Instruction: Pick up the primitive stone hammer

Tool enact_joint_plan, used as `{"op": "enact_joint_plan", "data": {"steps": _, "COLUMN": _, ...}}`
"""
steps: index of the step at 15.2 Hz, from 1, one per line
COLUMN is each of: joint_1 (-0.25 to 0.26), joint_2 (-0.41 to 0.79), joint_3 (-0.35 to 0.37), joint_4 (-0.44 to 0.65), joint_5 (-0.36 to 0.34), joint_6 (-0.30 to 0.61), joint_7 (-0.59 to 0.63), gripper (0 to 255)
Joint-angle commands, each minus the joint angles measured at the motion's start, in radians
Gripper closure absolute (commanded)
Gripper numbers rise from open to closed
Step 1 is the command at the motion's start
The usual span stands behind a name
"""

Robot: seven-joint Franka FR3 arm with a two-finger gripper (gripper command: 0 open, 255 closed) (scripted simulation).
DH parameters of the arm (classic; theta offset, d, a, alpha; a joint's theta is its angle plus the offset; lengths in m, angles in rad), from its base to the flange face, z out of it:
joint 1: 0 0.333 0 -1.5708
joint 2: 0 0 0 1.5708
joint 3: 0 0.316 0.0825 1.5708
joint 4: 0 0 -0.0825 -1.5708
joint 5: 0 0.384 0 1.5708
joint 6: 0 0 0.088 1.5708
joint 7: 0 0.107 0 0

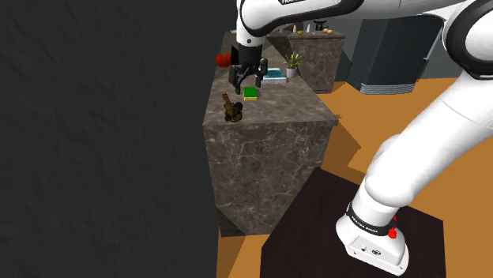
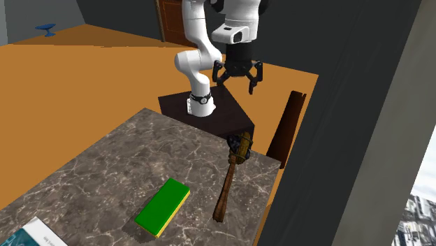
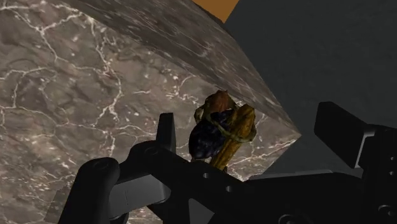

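place: home kitchen | landmark: marble-patterned counter (image 1: pixel 269 150) | on it: green-and-yellow sponge (image 1: pixel 250 93), potted plant (image 1: pixel 292 63) at its far end | beyond it: second counter (image 1: pixel 320 67), orange floor (image 1: pixel 371 110)

Hammer down by the counter's corner, gripper right above it.
The stone hammer (image 1: pixel 231 109) lies on the countertop (image 2: pixel 105 175), tight to the wall-side edge. Its head is at the corner nearest the stand (image 1: pixel 316 229) and its handle runs back along that edge. The sponge (image 1: pixel 250 93) lies flat just beside it, to the shoulder view's right and a little farther back. The gripper (image 1: pixel 247 84) hangs over the hammer's head, well apart from it. A potted plant (image 1: pixel 292 61) stands far behind the sponge.
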Motion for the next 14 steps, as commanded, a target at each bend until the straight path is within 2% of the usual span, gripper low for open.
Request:
{"op": "enact_joint_plan", "data": {"steps": 1, "joint_1": -0.011, "joint_2": 0.088, "joint_3": 0.000, "joint_4": 0.064, "joint_5": -0.005, "joint_6": 0.008, "joint_7": 0.034, "gripper": 0}}
{"op": "enact_joint_plan", "data": {"steps": 8, "joint_1": -0.038, "joint_2": 0.375, "joint_3": -0.019, "joint_4": 0.310, "joint_5": -0.019, "joint_6": -0.003, "joint_7": 0.136, "gripper": 0}}
{"op": "enact_joint_plan", "data": {"steps": 14, "joint_1": -0.058, "joint_2": 0.632, "joint_3": -0.047, "joint_4": 0.581, "joint_5": -0.014, "joint_6": -0.059, "joint_7": 0.206, "gripper": 0}}
